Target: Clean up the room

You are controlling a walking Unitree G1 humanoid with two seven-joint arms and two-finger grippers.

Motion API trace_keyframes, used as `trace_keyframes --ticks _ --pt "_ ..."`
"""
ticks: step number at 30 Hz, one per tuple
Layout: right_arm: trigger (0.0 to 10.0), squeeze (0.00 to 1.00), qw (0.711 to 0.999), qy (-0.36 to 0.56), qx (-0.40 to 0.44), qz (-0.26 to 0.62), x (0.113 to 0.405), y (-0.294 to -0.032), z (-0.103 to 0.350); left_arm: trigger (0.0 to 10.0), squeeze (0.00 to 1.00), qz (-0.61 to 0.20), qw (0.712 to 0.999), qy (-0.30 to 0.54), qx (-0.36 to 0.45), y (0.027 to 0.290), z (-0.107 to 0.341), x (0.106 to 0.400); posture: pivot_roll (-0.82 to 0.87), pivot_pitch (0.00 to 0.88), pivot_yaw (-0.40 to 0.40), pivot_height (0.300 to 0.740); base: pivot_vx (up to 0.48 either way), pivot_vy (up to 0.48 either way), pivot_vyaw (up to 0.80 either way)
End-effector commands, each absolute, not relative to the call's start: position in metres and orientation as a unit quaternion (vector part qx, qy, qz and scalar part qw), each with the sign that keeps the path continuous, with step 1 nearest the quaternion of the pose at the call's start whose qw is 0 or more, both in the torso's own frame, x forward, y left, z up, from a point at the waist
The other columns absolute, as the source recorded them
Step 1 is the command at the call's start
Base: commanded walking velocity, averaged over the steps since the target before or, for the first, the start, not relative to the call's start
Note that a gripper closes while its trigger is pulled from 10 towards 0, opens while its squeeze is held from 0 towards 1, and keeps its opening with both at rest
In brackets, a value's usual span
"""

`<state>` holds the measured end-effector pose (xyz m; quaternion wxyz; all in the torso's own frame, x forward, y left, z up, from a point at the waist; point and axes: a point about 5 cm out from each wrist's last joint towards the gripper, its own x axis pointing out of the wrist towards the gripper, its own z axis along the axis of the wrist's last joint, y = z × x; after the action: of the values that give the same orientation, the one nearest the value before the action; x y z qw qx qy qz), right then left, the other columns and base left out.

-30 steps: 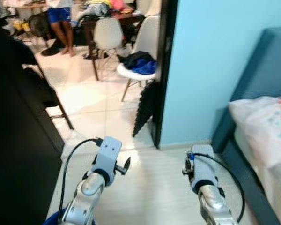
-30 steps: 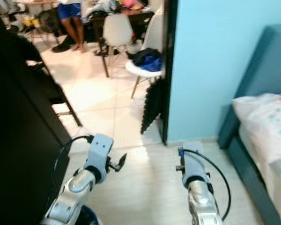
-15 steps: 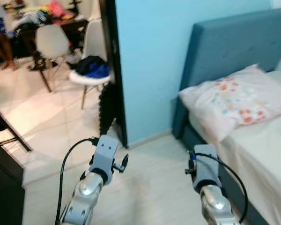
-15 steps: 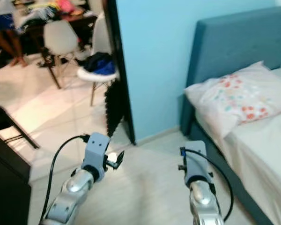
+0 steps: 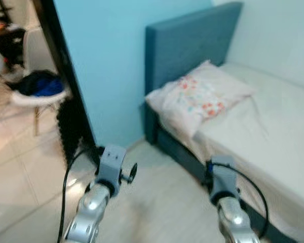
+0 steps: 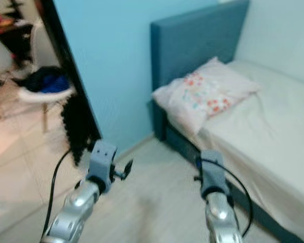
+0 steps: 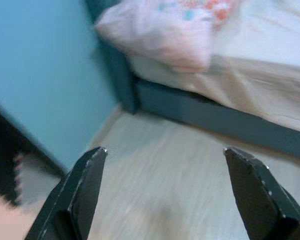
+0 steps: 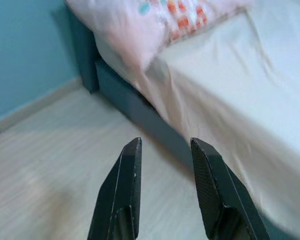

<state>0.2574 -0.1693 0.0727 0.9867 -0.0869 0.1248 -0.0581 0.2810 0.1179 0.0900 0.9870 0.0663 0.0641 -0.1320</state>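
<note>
Left eye view: pale wood floor (image 5: 162,197) beside a blue bed (image 5: 192,45)
Floral pillow (image 5: 202,96) on the sheet; left gripper (image 7: 165,190) wide apart, right gripper (image 8: 162,185) slightly apart, both empty

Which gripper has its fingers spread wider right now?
The left gripper: its two black fingers stand far apart over the bare floor. The right gripper has only a narrow gap between its fingers.

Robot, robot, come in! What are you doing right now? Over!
Both grippers empty, left gripper wide open, right gripper slightly open. Facing bed, pillow on it. Floor ahead.
</note>
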Motion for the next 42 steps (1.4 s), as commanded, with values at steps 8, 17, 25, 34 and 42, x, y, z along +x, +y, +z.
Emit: trace_keyframes --ticks 8,17,25,34,42 --pt "10.0 0.00 0.986 0.127 -0.091 -0.063 0.255 -0.172 0.071 10.0 0.00 -0.153 0.985 0.068 0.051 0.112 0.087 0.277 -0.02 0.094 0.057 0.740 0.000 0.000 -0.80" --pt "10.0 0.00 0.986 0.126 -0.091 -0.064 0.255 -0.171 0.071 10.0 0.00 -0.155 0.984 0.067 0.051 0.112 0.088 0.277 -0.02 0.095 0.059 0.740 0.000 0.000 -0.80" --pt "10.0 0.00 0.986 0.127 -0.094 -0.063 0.255 -0.171 0.071 10.0 0.00 -0.156 0.984 0.066 0.049 0.113 0.089 0.276 -0.01 0.097 0.056 0.740 0.000 0.000 -0.80" --pt "10.0 0.00 0.985 0.127 -0.093 -0.063 0.254 -0.171 0.071 10.0 0.00 -0.162 0.984 0.071 0.032 0.110 0.089 0.275 -0.02 0.103 0.057 0.740 0.000 0.000 -0.80" --pt "10.0 0.00 0.985 0.129 -0.098 -0.050 0.253 -0.169 0.070 10.0 0.00 -0.182 0.982 0.053 0.017 0.103 0.095 0.274 -0.01 0.102 0.057 0.740 0.000 0.000 -0.47"
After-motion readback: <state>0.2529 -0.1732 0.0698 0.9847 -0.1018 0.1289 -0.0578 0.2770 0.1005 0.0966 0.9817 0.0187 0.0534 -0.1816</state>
